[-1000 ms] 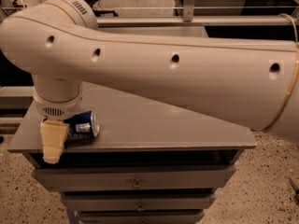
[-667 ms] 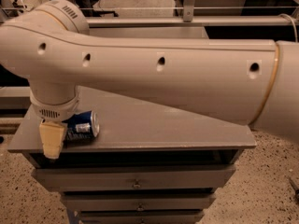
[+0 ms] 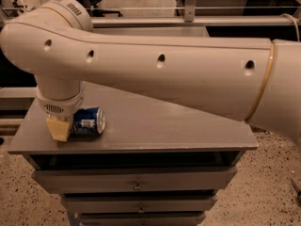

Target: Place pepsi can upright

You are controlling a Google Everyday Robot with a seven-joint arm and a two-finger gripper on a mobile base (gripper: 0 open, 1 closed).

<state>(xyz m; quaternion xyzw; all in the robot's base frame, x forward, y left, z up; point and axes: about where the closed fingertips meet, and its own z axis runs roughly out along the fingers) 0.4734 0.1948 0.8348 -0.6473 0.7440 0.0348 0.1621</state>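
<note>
While reaching in from the right and filling most of the view, bends down at the wrist over the left end of the furniture: the big cream arm (image 3: 160,74). Underneath, a grey drawer cabinet (image 3: 164,131), flat matte top, front edge nearest the camera. At the arm's tip, the gripper (image 3: 60,127), pale yellow, low on the cabinet top near the left front corner, touching or just beside the can's left end; whether clamped on it or merely alongside, cannot tell from this angle. Smallest of all, the pepsi can (image 3: 88,121), blue with white markings, lying on its side on the cabinet top, long axis left to right, silvery end facing right, other end hidden behind the gripper. Probably light, thin-walled and easy to dent under a hard squeeze; smooth and slippery too, and likely to roll toward the front edge while on its side. Best taken across the middle of the body with a moderate squeeze, not at the rims. Then tip up so the base meets the top squarely. Full or empty unknown, so allow for some weight
</note>
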